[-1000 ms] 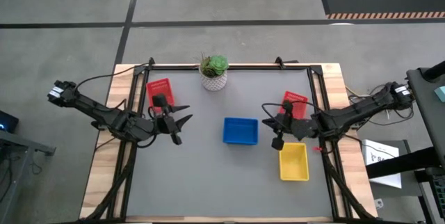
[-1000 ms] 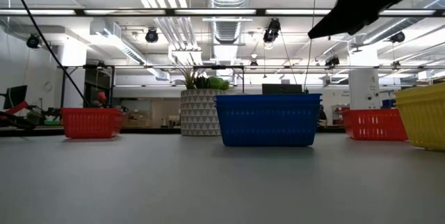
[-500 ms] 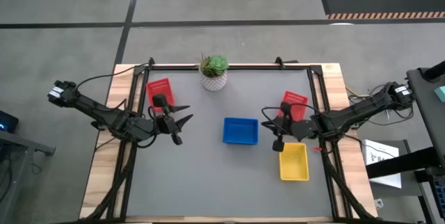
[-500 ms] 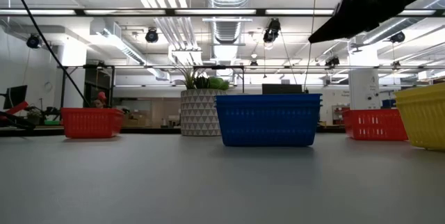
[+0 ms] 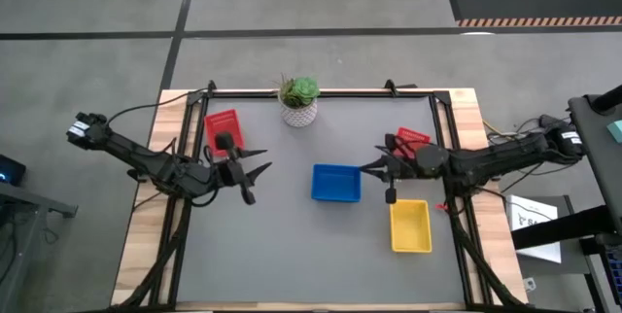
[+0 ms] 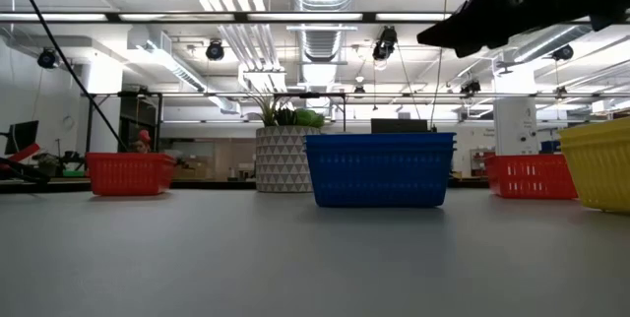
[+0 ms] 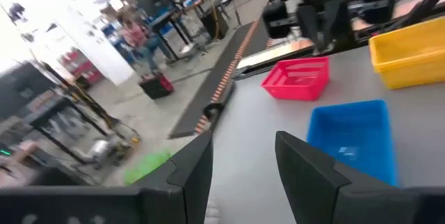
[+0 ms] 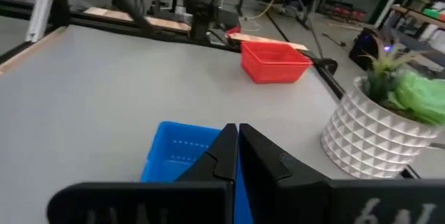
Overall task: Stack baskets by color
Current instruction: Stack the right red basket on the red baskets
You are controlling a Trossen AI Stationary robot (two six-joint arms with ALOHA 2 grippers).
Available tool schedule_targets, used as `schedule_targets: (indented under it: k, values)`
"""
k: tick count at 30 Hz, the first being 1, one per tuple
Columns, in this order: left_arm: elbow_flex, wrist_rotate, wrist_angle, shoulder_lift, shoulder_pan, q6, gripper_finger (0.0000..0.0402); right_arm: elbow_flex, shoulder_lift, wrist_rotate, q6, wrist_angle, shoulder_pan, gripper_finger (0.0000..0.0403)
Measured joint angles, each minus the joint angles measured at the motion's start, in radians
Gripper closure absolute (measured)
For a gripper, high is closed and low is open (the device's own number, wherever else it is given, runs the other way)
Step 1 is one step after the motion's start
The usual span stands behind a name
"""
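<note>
A blue basket (image 5: 336, 183) rests on its base at the table's middle. A yellow basket (image 5: 410, 226) stands near the right edge. One red basket (image 5: 224, 126) sits at the far left, and another red basket (image 5: 414, 139) at the far right is partly hidden under my right arm. My right gripper (image 5: 367, 167) is shut and empty. It hovers level just right of the blue basket (image 8: 177, 153), pointing toward the table's left. My left gripper (image 5: 255, 169) hangs open and empty left of the blue basket (image 7: 351, 140), pointing at it.
A green plant in a white patterned pot (image 5: 299, 101) stands at the far edge's middle. A black frame (image 5: 321, 92) runs along the table's sides. Bare grey mat (image 5: 292, 255) fills the near half of the table.
My right gripper has swung round, and its tip has stayed about in place. It now points level toward the table's left, beside the blue basket. It has stayed shut. No basket has moved.
</note>
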Motion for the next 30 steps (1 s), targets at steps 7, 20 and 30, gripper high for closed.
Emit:
schedule_targets:
  k: [7, 20, 30]
  values:
    - [-0.065, 0.082, -0.003, 0.000, -0.003, -0.200, 0.0260, 0.000, -0.033, 0.049, 0.020, -0.001, -0.025, 0.0394]
    - [-0.128, 0.085, -0.004, 0.001, -0.016, -0.292, 0.0260, 0.063, -0.046, 0.361, 0.333, -0.174, -0.025, 0.0340]
    - [-0.142, 0.083, -0.003, 0.001, -0.016, -0.293, 0.0260, 0.317, 0.028, 0.546, 0.909, -0.948, -0.026, 0.0259]
